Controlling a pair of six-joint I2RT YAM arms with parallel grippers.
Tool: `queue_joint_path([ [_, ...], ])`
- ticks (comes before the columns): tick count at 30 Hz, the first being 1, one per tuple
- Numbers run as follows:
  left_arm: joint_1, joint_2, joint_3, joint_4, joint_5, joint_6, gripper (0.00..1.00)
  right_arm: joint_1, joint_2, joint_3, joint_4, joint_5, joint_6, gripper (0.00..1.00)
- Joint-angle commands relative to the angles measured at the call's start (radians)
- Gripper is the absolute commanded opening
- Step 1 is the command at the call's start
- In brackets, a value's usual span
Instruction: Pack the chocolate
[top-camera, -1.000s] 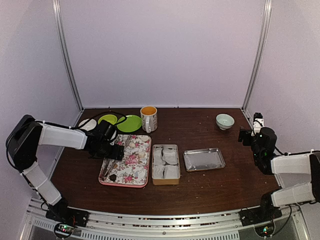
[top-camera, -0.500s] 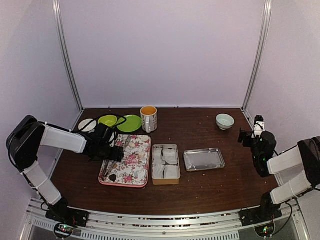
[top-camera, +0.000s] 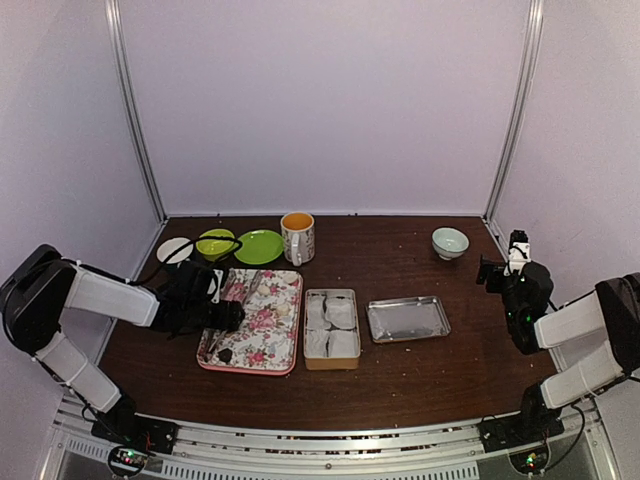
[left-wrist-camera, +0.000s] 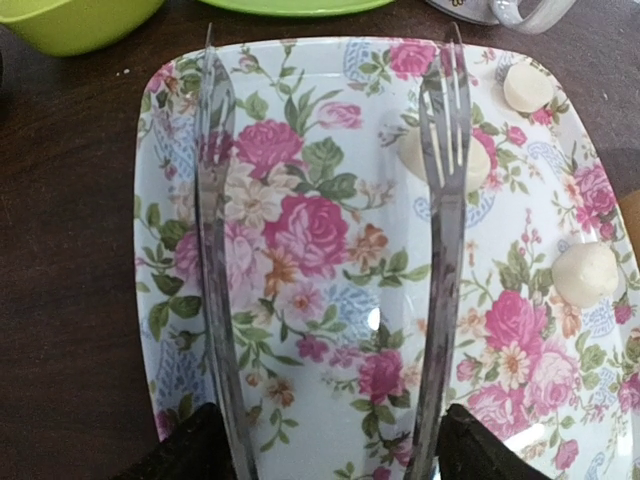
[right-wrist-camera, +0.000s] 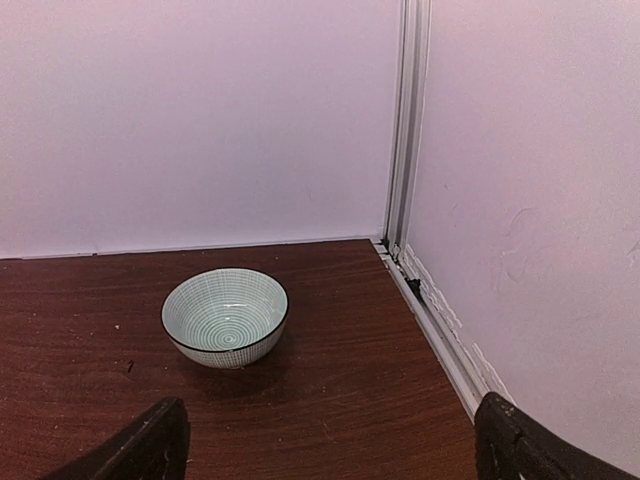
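The chocolate is a tiny dark lump at the near left of the floral tray. It is out of the left wrist view. Metal tongs lie along the tray, with their fork tips toward the green dishes. My left gripper is low over the tray's left side. In the left wrist view it is open, with one finger outside each tong arm. My right gripper is open and empty at the far right, and in its own view it faces a small bowl.
Cream balls sit on the tray's right side. A tan tin of white wrapped cakes and a steel lid lie mid-table. A mug, green plate, green bowl and white dish stand behind the tray. The striped bowl is at the back right.
My left gripper has barely moved over the tongs, which stayed put on the tray. The right arm settled slightly lower, then held still.
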Motion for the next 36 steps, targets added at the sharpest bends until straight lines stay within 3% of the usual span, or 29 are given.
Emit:
queue_joint_path([
  [1,0.006,-0.020,-0.017,0.006,-0.011,0.017,0.72,-0.005,0.001,0.016,0.023,0.015,0.006,1.00],
  [11,0.006,0.001,-0.030,0.036,-0.029,0.005,0.63,-0.004,0.002,0.018,0.022,0.015,0.006,1.00],
  [36,-0.037,0.103,0.103,-0.128,-0.139,-0.020,0.65,-0.005,0.001,0.018,0.023,0.015,0.006,1.00],
])
